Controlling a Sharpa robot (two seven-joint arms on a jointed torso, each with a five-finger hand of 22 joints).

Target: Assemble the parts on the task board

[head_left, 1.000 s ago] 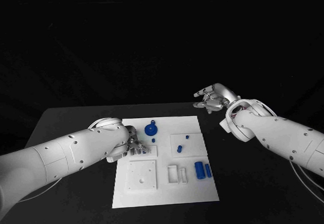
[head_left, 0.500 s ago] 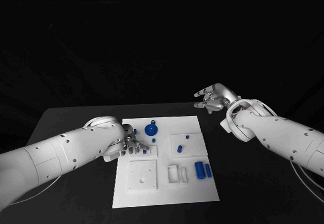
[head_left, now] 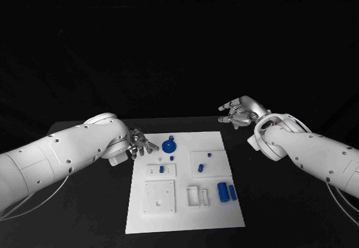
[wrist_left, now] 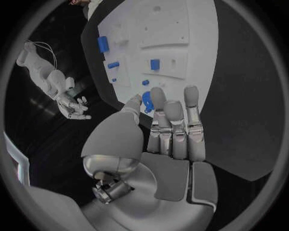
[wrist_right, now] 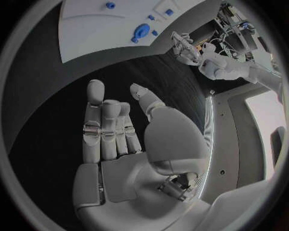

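The white task board (head_left: 184,213) lies in the middle of the table. On it are a round blue piece (head_left: 169,144) near the far edge, a small blue part (head_left: 161,169) in a raised white block, small blue parts (head_left: 200,168) mid-board and two blue cylinders (head_left: 226,191) at the right. My left hand (head_left: 138,144) hovers at the board's far left corner, fingers extended and holding nothing; the left wrist view shows the fingers (wrist_left: 171,125) straight above the board (wrist_left: 180,29). My right hand (head_left: 239,112) hangs past the far right corner, fingers apart and bare (wrist_right: 120,130).
Black table (head_left: 80,218) lies wide on both sides of the board. A square white block (head_left: 159,196) and two narrow white slots (head_left: 198,196) sit on the board's near half. My right forearm (head_left: 310,150) slants over the table's right side.
My left hand has lifted off the small raised block and drawn back to the board's far left corner, uncovering the blue part there. The right hand has hardly moved.
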